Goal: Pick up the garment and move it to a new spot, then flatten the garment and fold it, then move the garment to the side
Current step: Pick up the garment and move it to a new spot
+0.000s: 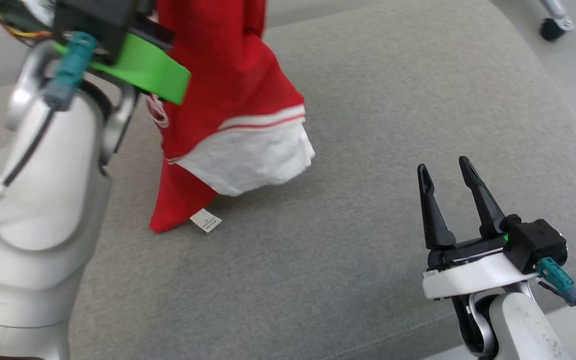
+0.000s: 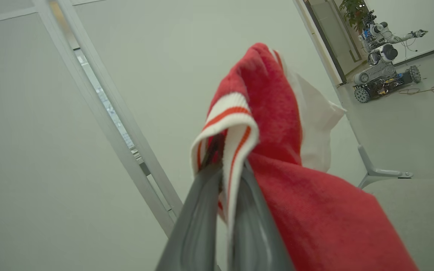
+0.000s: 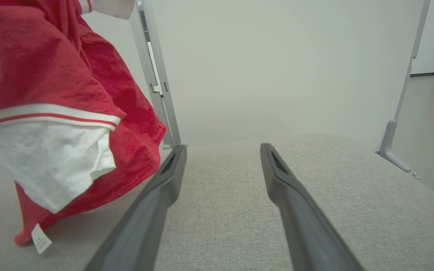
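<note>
At the left, the first step is judged to be in hand: the garment (image 1: 228, 90) is gripped by its striped ribbed edge between the clenched fingers of the left gripper (image 2: 222, 165) and hangs with its lowest red corner and white label (image 1: 206, 220) apparently touching the grey padded surface (image 1: 393, 110). A carry to a fresh spot, then a lowering that spreads the cloth, is called for next. At the right, well apart from the garment, the right gripper (image 1: 443, 167) is seen spread wide and empty.

Left pincer (image 2: 222, 165) clamped on red garment (image 2: 273, 124), striped cuff between fingers (image 2: 198, 226); wheeled robot (image 2: 382, 71) far behind.
</note>
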Motion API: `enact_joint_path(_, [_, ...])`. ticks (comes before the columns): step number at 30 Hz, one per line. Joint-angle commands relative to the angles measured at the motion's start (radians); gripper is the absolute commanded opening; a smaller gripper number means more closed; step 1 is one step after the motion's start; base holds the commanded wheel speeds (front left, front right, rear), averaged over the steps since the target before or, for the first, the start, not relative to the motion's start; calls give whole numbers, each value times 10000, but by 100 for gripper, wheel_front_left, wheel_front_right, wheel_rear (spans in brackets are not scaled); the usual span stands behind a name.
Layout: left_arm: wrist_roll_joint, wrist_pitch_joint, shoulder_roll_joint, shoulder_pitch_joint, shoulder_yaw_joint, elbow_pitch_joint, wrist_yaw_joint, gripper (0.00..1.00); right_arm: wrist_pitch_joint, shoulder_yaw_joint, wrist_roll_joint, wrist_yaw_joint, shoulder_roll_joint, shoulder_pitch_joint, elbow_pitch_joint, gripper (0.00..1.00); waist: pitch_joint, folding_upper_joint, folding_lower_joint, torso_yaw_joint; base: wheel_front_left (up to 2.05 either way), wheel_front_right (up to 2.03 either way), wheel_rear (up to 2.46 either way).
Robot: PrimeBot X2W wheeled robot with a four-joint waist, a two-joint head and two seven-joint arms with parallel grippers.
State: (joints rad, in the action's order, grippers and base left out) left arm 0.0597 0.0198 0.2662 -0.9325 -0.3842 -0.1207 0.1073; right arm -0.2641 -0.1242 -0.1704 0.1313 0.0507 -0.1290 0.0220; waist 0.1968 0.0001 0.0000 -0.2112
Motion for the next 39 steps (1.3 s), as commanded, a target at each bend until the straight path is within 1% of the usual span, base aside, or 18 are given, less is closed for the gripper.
enact_joint_path(1, [99, 51, -111, 30, -204, -304, 49, 0, -7, -39, -88, -12, -6, -128, -58, 100, 460, -1, 0, -898, 0, 0, 0])
enact_joint_path(4, [150, 83, -307, 310, -693, -996, 107, 0, -7, -81, -260, -10, -4, -312, -131, 100, 886, -1, 0, -1206, 0, 0, 0])
enact_joint_path(8, [-25, 443, -460, 601, -1352, -2262, 140, 0, -7, -175, -468, -10, -8, -523, -211, 100, 1475, -1, 0, -1597, 0, 0, 0])
enact_joint_path(12, [-143, 1065, -742, 845, -1705, -3786, 29, 0, -7, -265, -612, -12, -5, -734, -259, 100, 1917, -1, 0, -1966, 0, 0, 0])
enact_joint_path(16, [-185, 1700, -1031, 798, -1830, -5351, -222, 0, -7, -355, -617, -12, -5, -845, -270, 100, 2106, -1, 0, -2137, 0, 0, 0])
enact_joint_path(17, [-213, 1829, -1133, 693, -1870, -5688, -281, 20, -7, -392, -593, -10, -7, -859, -267, 100, 2113, -1, 0, -2137, 0, 0, 0])
enact_joint_path(18, [-189, 1956, -1233, 596, -1847, -5891, -355, 100, -7, -408, -558, -12, -7, -859, -259, 100, 2100, -1, 0, -2113, 0, 0, 0])
enact_joint_path(22, [-94, 2340, -1581, 439, -1869, -6285, -649, 100, -7, -399, -390, -10, -5, -738, -170, 100, 1767, -1, 0, -1716, 0, 0, 0])
enact_joint_path(25, [48, 2460, -1792, 735, -1822, -5990, -910, 100, -7, -461, -229, -12, 4, -526, -64, 100, 1234, -1, 0, -1197, 0, 0, 0])
enact_joint_path(27, [135, 2455, -1832, 1102, -1754, -5320, -1130, 100, -7, -539, -102, -12, 5, -415, -38, 100, 883, -1, 0, -825, 0, 0, 0])
enact_joint_path(30, [281, 2444, -1715, 1975, -1587, -4243, -1386, 100, -7, -520, 97, -12, 11, -227, 31, 100, 344, -1, 0, -196, 0, 0, 0])
enact_joint_path(33, [387, 2444, -1558, 3059, -1367, -3158, -1639, 100, -7, -459, 305, -12, 10, 35, 140, 100, -211, -1, 0, 491, 0, 0, 0])
enact_joint_path(38, [679, 2447, -1323, 5012, -792, -1599, -2033, 100, -7, -428, 530, -12, 10, 392, 280, 100, -833, -1, 0, 1396, 0, 0, 0])
enact_joint_path(39, [745, 2447, -1286, 5338, -637, -1331, -2122, 100, -7, -480, 537, -12, 8, 439, 296, 100, -909, -1, 0, 1495, 0, 0, 0])
